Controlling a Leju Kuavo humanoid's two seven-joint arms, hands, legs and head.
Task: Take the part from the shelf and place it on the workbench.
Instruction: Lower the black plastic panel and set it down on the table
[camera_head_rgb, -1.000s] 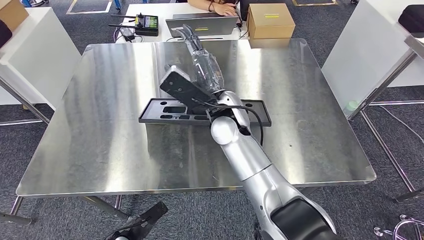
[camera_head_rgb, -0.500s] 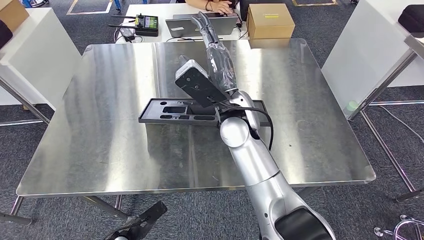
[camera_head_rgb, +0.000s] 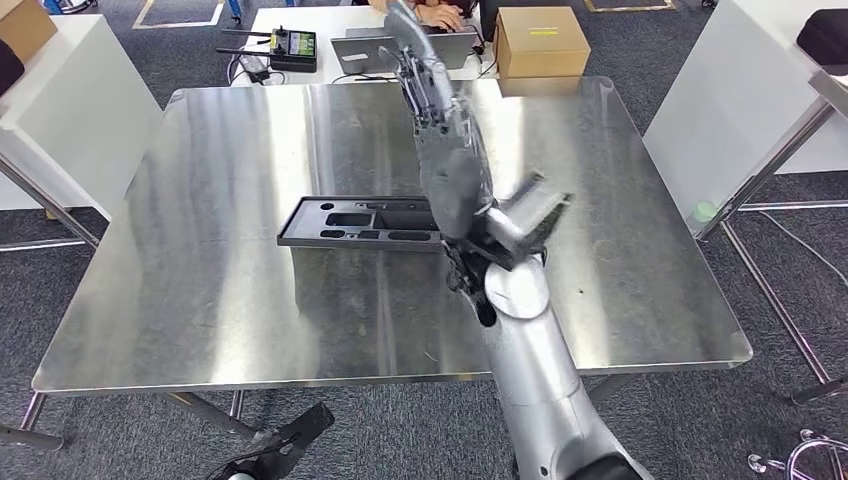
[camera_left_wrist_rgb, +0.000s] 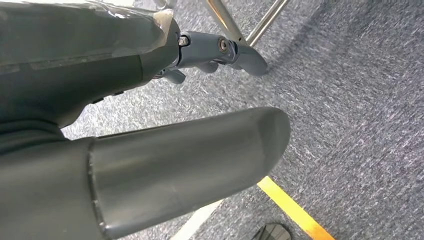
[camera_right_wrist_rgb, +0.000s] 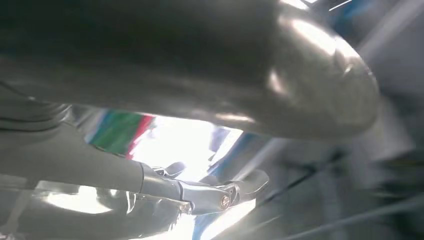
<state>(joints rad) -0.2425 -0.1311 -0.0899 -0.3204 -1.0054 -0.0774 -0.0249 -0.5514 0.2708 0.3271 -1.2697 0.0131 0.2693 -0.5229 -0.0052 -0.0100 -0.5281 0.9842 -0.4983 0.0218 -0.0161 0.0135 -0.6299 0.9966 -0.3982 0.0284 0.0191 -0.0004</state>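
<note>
Head view — part (camera_head_rgb: 360, 222) flat on workbench (camera_head_rgb: 200, 250), long axis left-right, right hand (camera_head_rgb: 425, 75) empty.

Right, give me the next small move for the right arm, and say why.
Probably draw the right robot hand back toward the body and lower it to rest. The black part lies flat on the steel workbench, apart from the hand. The hand is raised over the bench's far half with nothing in it, so nothing seems left to grasp.
</note>
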